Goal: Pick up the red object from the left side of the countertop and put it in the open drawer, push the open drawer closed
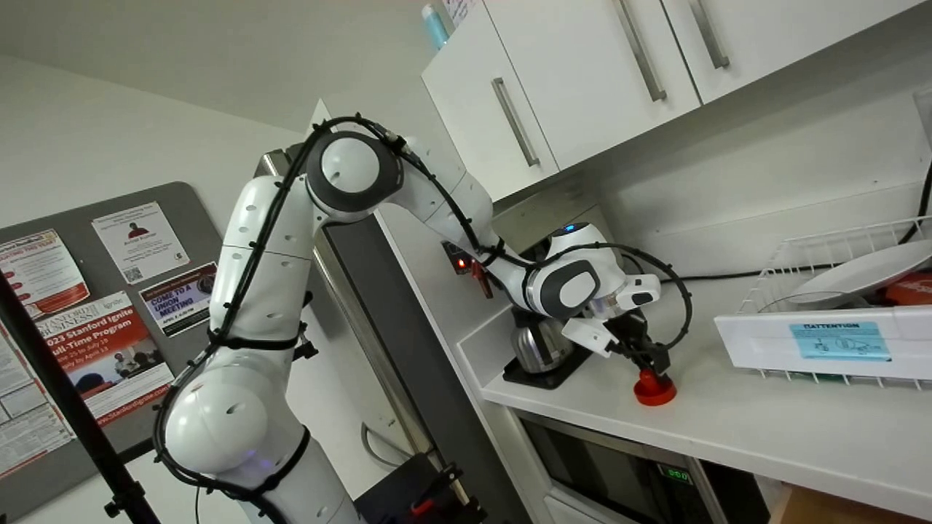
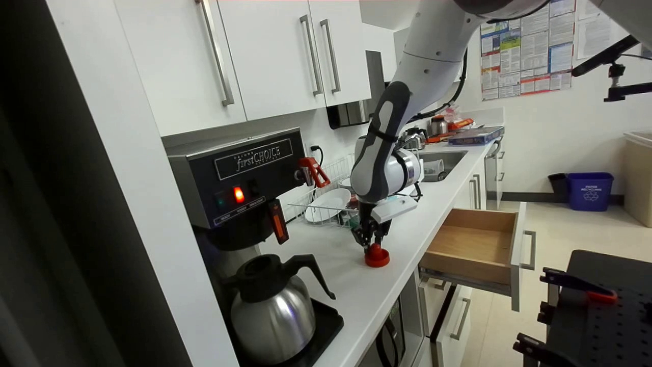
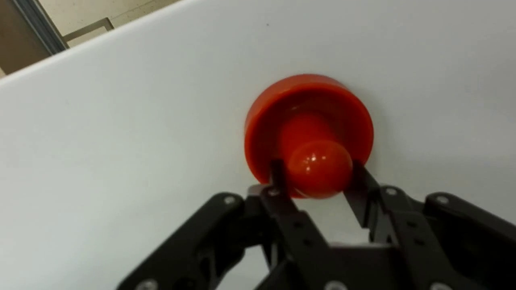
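The red object (image 1: 655, 393) is a round, shallow cup-like base with a ball-topped knob in its middle. It stands upright on the white countertop (image 2: 336, 285) near the front edge and also shows in an exterior view (image 2: 377, 258) and the wrist view (image 3: 320, 169). My gripper (image 3: 317, 168) has one finger on each side of the knob, and is still closing, not yet shut on it. The fingertips also show just above the base in both exterior views (image 1: 650, 370) (image 2: 373, 244). The open drawer (image 2: 473, 239) is pulled out below the counter, with a bare wooden inside.
A coffee maker (image 2: 244, 173) and steel carafe (image 2: 275, 316) stand at one end of the counter. A white dish rack (image 1: 823, 335) with plates stands on the other side of the gripper. Wall cabinets (image 1: 582, 80) hang above. A black cart (image 2: 601, 311) stands near the drawer front.
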Robot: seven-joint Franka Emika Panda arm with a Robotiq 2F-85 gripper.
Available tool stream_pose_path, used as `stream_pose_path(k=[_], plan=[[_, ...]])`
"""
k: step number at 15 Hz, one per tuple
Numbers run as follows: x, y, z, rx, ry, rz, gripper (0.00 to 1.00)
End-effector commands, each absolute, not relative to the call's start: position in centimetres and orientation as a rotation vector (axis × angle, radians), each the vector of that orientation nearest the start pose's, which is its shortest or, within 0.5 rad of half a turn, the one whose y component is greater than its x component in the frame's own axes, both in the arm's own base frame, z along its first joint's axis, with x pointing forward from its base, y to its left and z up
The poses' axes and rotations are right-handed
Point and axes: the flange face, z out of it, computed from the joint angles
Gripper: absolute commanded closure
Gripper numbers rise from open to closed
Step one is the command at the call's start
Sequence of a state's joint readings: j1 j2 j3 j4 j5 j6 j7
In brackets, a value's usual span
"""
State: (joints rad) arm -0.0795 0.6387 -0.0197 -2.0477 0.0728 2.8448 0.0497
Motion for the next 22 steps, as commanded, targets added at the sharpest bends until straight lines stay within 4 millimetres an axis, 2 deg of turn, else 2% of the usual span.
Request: stream_pose_path(k=[1, 4, 7, 9, 13, 16, 19, 22], plan=[[60.2, -6.0, 14.2, -3.089, 0.401, -0.218, 0.88], [59.9, -6.1, 15.1, -3.077, 0.472, -0.213, 0.89], [59.1, -7.0, 17.3, -3.061, 0.578, -0.201, 0.89], [58.6, -8.3, 19.0, -3.057, 0.667, -0.214, 0.89], [56.8, -12.2, 21.5, -3.073, 0.855, -0.21, 0.89], [53.6, -15.6, 22.2, -3.063, 1.002, -0.211, 0.89], [49.3, -19.0, 22.2, -3.008, 1.176, -0.243, 0.89], [44.6, -23.4, 21.8, -2.943, 1.369, -0.333, 0.89]])
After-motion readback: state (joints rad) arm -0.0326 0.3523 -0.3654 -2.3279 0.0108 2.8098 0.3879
